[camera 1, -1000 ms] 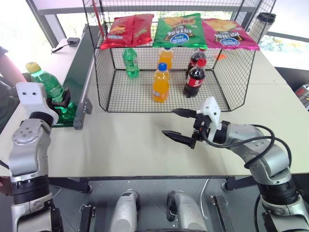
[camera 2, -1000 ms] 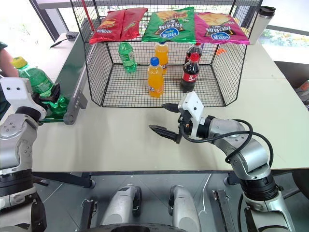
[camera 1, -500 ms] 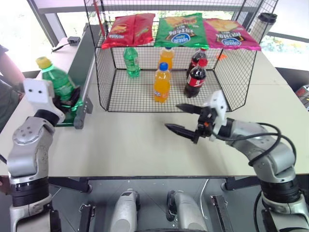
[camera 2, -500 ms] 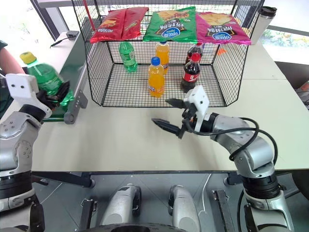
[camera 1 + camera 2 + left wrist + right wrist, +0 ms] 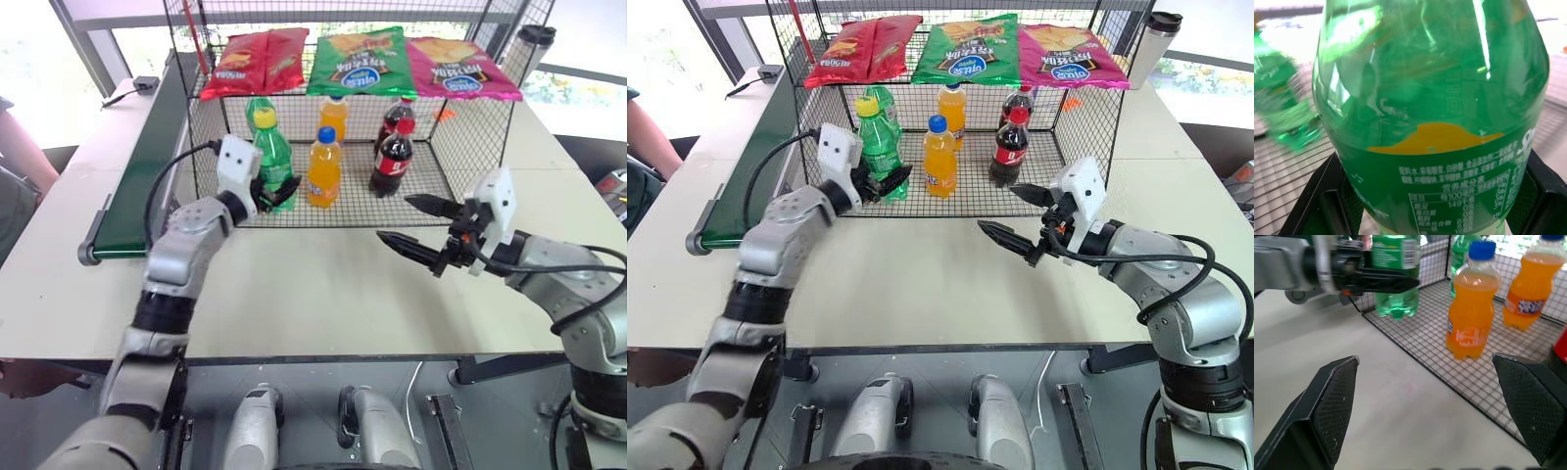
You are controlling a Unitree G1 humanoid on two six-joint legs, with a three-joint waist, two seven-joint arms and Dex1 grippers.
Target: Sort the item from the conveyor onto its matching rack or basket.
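at the cage (image 5: 470,157) front's left end, left pincer (image 5: 277,192) is clamped on the yellow-capped bottle (image 5: 273,157), upright at the low front edge, near the green-capped bottle (image 5: 257,106); right pincer (image 5: 416,223) hangs wide open, empty, over the desk (image 5: 294,284). best carry it in upright, set beside its twin, then release. left wrist view shows the label print; right wrist view shows its base off the desk.

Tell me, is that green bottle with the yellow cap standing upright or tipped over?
Upright. The green bottle has its yellow cap on top, held around its body by the left gripper at the wire cage's front edge.
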